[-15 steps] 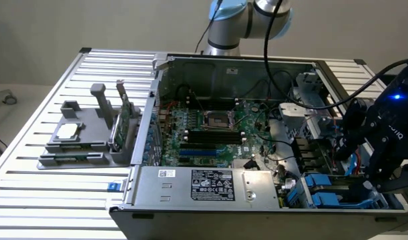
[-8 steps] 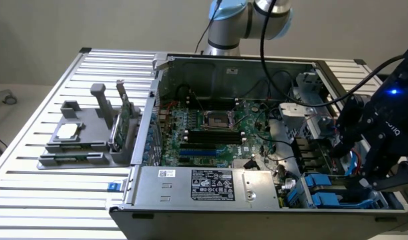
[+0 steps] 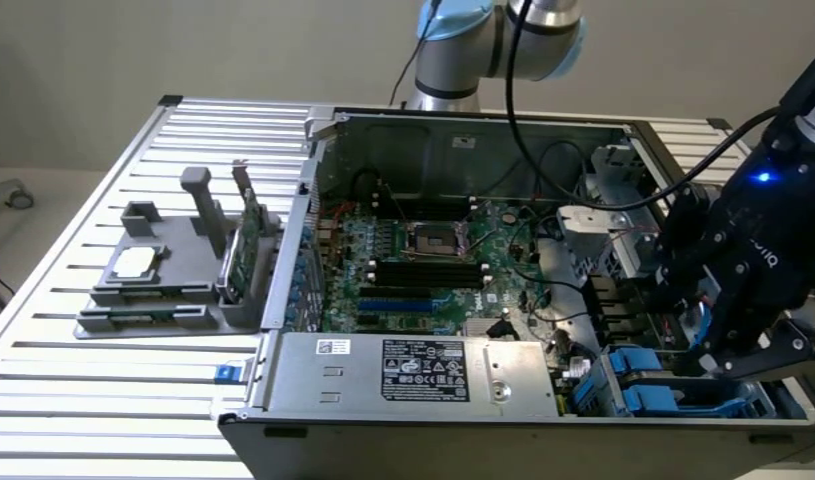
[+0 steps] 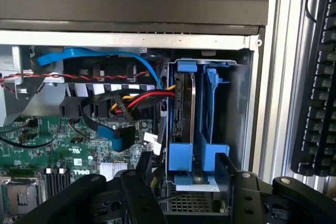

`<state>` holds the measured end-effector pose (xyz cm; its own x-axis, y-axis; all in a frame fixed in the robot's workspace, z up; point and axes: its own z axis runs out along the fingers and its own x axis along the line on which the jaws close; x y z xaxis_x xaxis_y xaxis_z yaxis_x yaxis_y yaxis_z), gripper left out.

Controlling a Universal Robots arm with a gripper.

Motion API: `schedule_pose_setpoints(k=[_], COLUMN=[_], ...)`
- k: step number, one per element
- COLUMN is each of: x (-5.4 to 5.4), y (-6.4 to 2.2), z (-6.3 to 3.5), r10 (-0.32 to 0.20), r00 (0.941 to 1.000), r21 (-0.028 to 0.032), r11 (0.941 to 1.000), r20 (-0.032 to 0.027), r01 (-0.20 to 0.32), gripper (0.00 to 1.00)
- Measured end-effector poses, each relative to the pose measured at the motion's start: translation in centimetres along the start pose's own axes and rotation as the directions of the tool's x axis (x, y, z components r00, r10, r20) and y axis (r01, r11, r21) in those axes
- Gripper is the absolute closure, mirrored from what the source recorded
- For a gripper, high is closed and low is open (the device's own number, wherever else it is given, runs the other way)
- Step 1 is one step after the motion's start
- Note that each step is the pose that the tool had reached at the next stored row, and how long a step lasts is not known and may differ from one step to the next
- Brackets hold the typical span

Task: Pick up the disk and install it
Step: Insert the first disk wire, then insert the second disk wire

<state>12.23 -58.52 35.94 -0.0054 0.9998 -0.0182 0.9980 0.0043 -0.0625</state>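
While poised over the drive bay, gripper (image 4: 184, 182) at full spread, holding nothing. Disk (image 4: 185, 106) seated on edge in blue carrier rails, betw. bay wall and spare blue bracket (image 4: 211, 108). Risk: fingers snagging red/yellow cable bundle (image 4: 144, 99) just beside disk; rail jamming if not fully home. Motherboard (image 3: 421, 260) farther off, near bench (image 3: 60, 300).

blue disk rails (image 4: 185, 114), green motherboard (image 3: 421, 255), black keyboard (image 4: 317, 87)
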Motion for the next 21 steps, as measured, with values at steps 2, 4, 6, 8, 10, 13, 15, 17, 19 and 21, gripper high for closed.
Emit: schedule_pose_setpoints(k=[2, 4, 6, 8, 10, 13, 15, 17, 19, 21], x=[0.0, 0.0, 0.0, 0.0, 0.0, 0.0, 0.0, 0.0, 0.0, 0.0], y=[-0.04, -0.04, -0.04, -0.04, -0.04, -0.04, -0.04, -0.04, -0.04, -0.04], z=[0.0, 0.0, 0.01, 0.01, 0.0, 0.0, 0.0, 0.0, 0.0, 0.0], r10=[0.0, 0.0, 0.0, 0.0, 0.0, 0.0, 0.0, 0.0, 0.0, 0.0], r00=[1.0, 1.0, 1.0, 1.0, 1.0, 1.0, 1.0, 1.0, 1.0, 1.0], r21=[0.0, 0.0, 0.0, 0.0, 0.0, 0.0, 0.0, 0.0, 0.0001, 0.0], r11=[1.0, 1.0, 1.0, 1.0, 1.0, 1.0, 1.0, 1.0, 1.0, 1.0], r20=[0.0, 0.0, -0.0001, -0.0001, 0.0, 0.0, -0.0001, 0.0, 0.0, 0.0], r01=[0.0, 0.0, 0.0, 0.0, 0.0, 0.0, 0.0, 0.0, 0.0, 0.0], gripper=[0.4, 0.4, 0.4, 0.4, 0.4, 0.4, 0.4, 0.4, 0.4, 0.4])
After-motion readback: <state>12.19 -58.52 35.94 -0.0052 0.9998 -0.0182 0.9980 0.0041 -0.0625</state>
